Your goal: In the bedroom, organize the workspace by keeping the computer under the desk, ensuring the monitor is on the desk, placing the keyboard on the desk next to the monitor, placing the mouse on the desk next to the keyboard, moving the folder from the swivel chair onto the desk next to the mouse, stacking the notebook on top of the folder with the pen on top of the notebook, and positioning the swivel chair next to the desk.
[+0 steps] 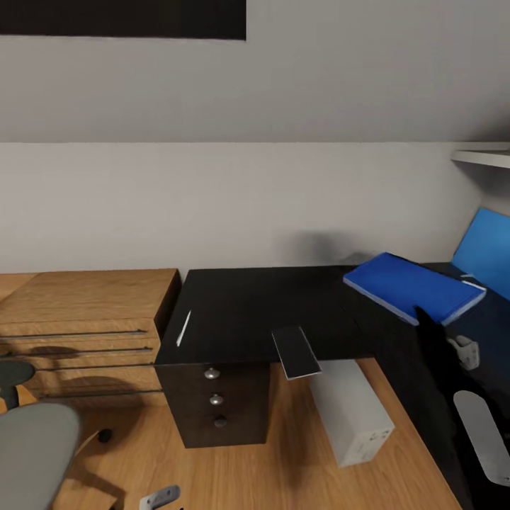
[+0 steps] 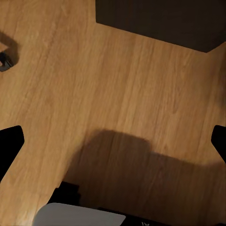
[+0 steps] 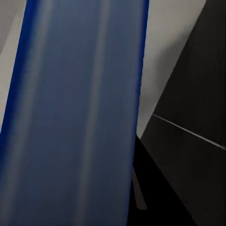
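Looking across a pale-walled bedroom corner with a wooden floor [image 1: 297,467]. Taking up the middle of the head view: the desk [image 1: 241,312], black-topped, with silver-knobbed drawers [image 1: 216,400] under its left end and a blue back panel [image 1: 485,251] rising at its right end. Standing just beside the desk's left end: a light wooden dresser [image 1: 85,312].

Lying on the desk near its left edge: the pen [image 1: 183,328], thin and whitish. Resting at the desk's front edge, with its near end overhanging: the notebook [image 1: 296,352], grey with a paler rim. Sitting on the floor below the desk's front edge, just to the right of the drawers: the computer [image 1: 350,411]. Showing well out in front of the dresser: the swivel chair [image 1: 32,446].

Hanging tilted over the desk's right part: the folder [image 1: 414,287], bright blue, with the right gripper [image 1: 425,315] reaching up to its near edge. Seeing that same blue face [image 3: 75,113] pressed close in the right wrist view, yet not being able to tell whether those fingers are pinching it.

Hovering over bare floor in front of the desk: the left gripper [image 2: 113,141], fingertips [image 2: 9,146] spread wide apart, gripping nothing.
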